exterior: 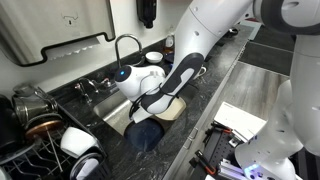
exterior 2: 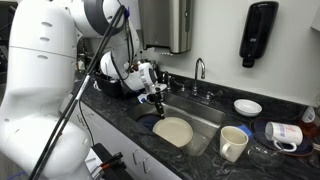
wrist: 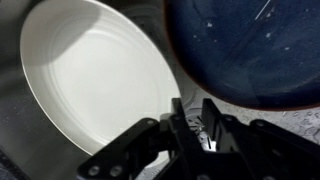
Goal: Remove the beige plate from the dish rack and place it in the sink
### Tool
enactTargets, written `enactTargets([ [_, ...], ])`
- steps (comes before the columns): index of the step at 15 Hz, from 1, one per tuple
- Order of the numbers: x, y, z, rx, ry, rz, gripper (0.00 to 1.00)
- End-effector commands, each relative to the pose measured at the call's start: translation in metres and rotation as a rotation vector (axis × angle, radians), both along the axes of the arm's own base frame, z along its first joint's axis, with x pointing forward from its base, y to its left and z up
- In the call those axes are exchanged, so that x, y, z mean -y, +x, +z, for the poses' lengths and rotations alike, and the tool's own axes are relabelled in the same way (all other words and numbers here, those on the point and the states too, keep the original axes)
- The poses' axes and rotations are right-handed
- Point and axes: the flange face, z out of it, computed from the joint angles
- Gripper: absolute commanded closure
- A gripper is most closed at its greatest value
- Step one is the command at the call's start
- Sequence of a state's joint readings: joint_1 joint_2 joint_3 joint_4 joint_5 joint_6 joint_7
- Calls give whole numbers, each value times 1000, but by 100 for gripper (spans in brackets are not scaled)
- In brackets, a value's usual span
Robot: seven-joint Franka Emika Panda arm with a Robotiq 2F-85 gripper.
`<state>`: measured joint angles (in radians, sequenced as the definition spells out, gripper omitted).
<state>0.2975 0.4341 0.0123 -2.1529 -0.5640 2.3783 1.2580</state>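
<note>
The beige plate point(wrist: 90, 75) lies face up in the sink point(exterior 2: 205, 118), seen in both exterior views point(exterior: 172, 108) point(exterior 2: 172, 130). A dark blue round dish point(wrist: 250, 50) lies beside it, with a gap between them. My gripper point(wrist: 193, 125) hovers just above the plate's edge next to the blue dish. Its fingers are partly open with nothing between them. In an exterior view point(exterior 2: 157, 100) it hangs over the near-left part of the basin. The black wire dish rack point(exterior: 30, 150) stands on the counter beside the sink, holding white bowls.
A curved chrome faucet point(exterior: 125, 45) rises behind the basin. A white mug point(exterior 2: 233, 142) and a small white bowl point(exterior 2: 247, 106) stand on the dark counter, and another cup lies on its side on a blue plate. Metal pots point(exterior: 35, 105) sit by the rack.
</note>
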Motion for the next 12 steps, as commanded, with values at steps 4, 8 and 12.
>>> enactTargets([
  [4,-21,-3,40,14,80,19,20],
  [8,-46,-3,84,42,188,94,0],
  [12,-69,-7,128,25,300,175,0],
])
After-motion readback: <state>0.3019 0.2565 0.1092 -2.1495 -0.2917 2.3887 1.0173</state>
